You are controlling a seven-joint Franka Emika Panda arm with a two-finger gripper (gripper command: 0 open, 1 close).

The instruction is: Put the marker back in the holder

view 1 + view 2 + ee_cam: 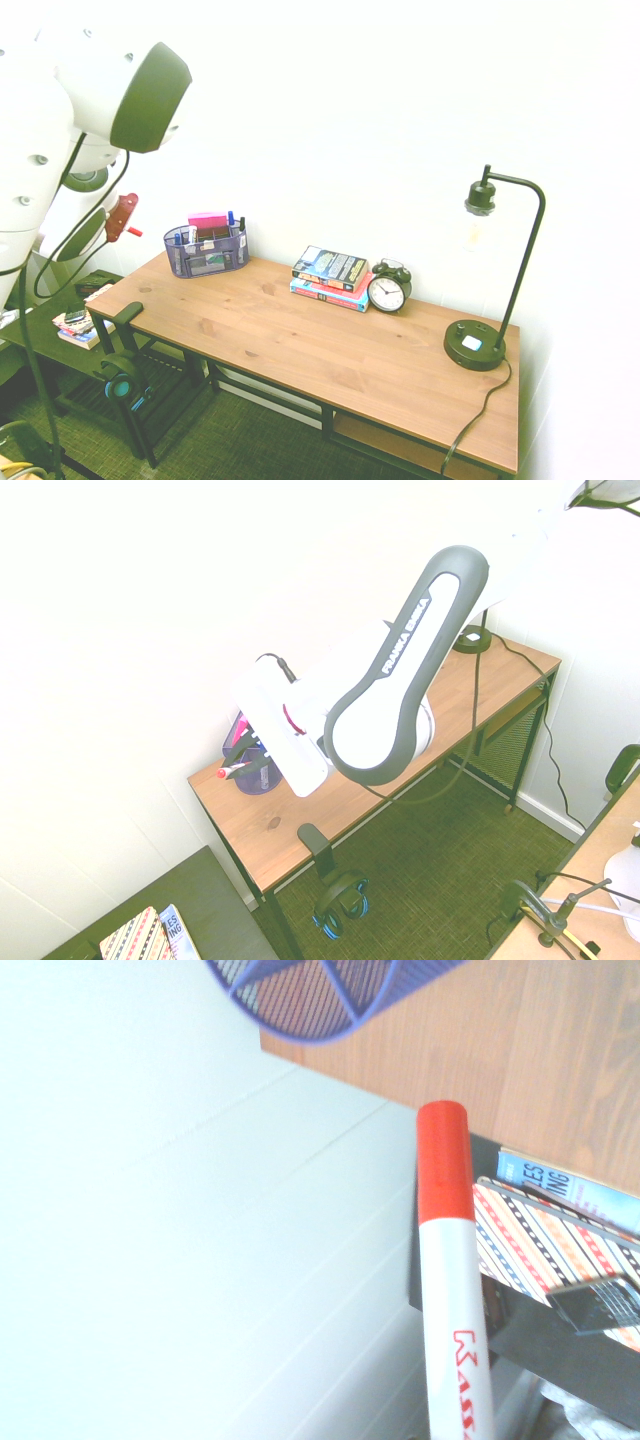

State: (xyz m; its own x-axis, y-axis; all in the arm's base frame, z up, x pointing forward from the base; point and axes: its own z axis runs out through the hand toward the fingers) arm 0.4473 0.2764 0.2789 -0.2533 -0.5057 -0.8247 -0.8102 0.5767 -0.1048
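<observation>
Right now the marker point(233, 770), white with a red cap, is held in the closed gripper point(250, 764), up in the air beside the holder point(250, 778). Its red cap is pointed away from the arm. The purple mesh holder point(206, 251) is set at the end of the wooden desk point(300, 345), near the wall. Pens are kept in it.

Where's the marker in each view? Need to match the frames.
First exterior: marker, red tip only, upper left beside the holder.
Second exterior: marker at left-centre, in the gripper, in front of the holder.
Wrist: marker rising from the bottom edge.
Shared landmark: the holder.
</observation>
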